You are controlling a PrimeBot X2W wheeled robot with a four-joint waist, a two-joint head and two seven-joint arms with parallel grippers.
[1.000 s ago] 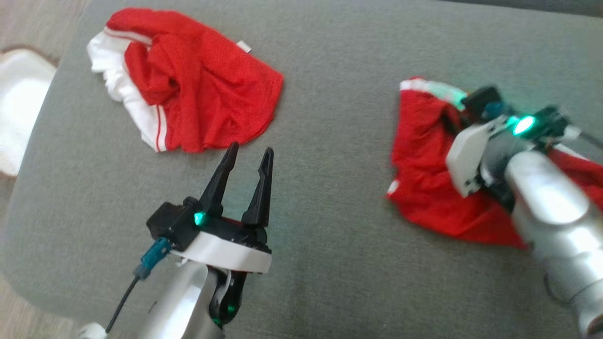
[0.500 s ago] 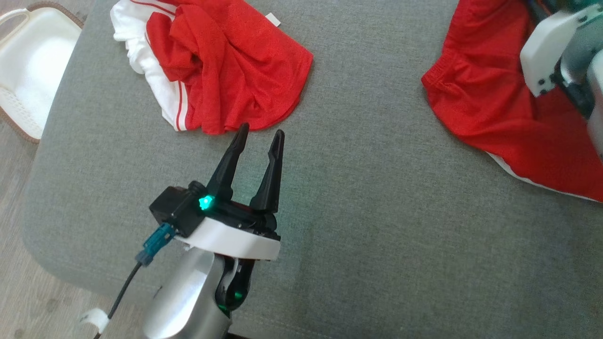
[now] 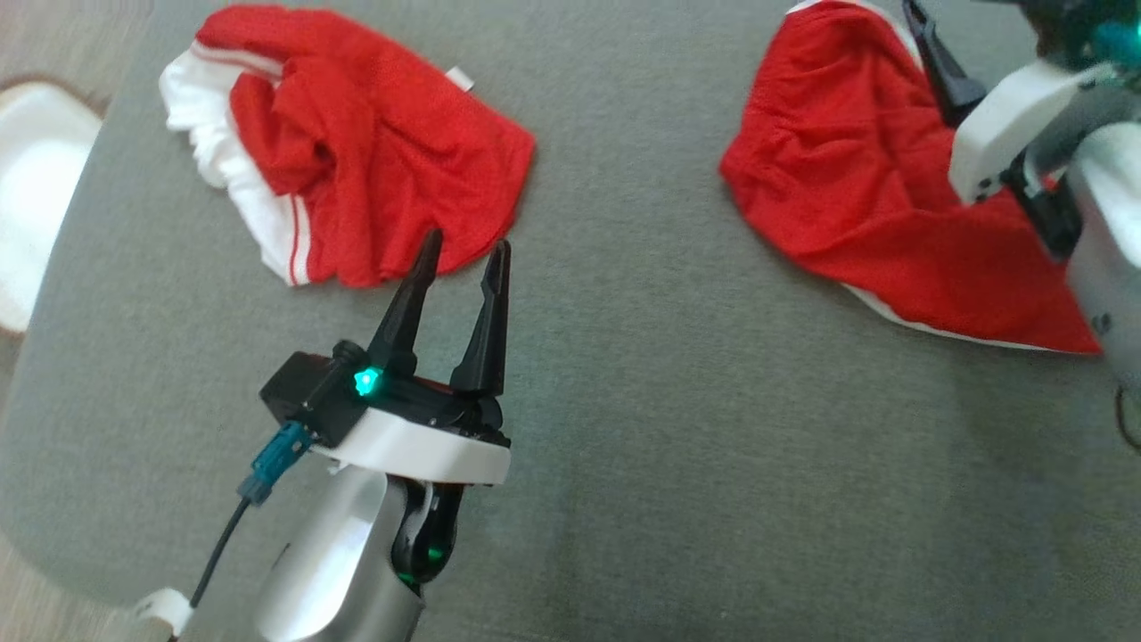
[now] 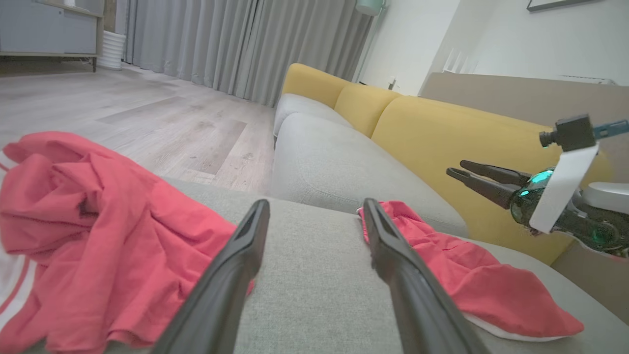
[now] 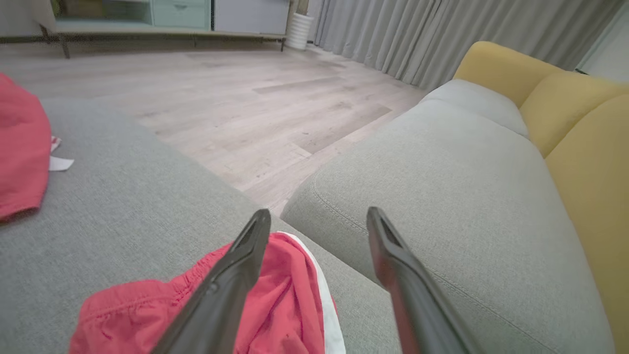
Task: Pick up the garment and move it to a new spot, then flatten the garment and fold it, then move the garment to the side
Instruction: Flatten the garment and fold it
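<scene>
A red garment with white trim point(image 3: 856, 196) lies spread on the grey cushion point(image 3: 669, 464) at the right. My right gripper point(image 5: 318, 214) hovers open just over its far edge, with nothing between the fingers; one dark finger point(image 3: 940, 62) shows above the cloth in the head view. A second red and white garment point(image 3: 374, 169) lies crumpled at the upper left. My left gripper point(image 3: 468, 241) stands open and empty, its fingertips at that garment's near hem. The left wrist view shows both garments, the crumpled one point(image 4: 98, 236) and the spread one point(image 4: 442, 265).
A white basket point(image 3: 31, 178) sits on the floor off the cushion's left edge. Beyond the cushion's far edge are wooden floor point(image 5: 221, 98) and a grey sofa seat point(image 5: 442, 196) with a yellow back point(image 4: 442, 132).
My right gripper has opened and let go of the right garment, which now lies spread flatter. The head camera has shifted. The left arm holds the same pose.
</scene>
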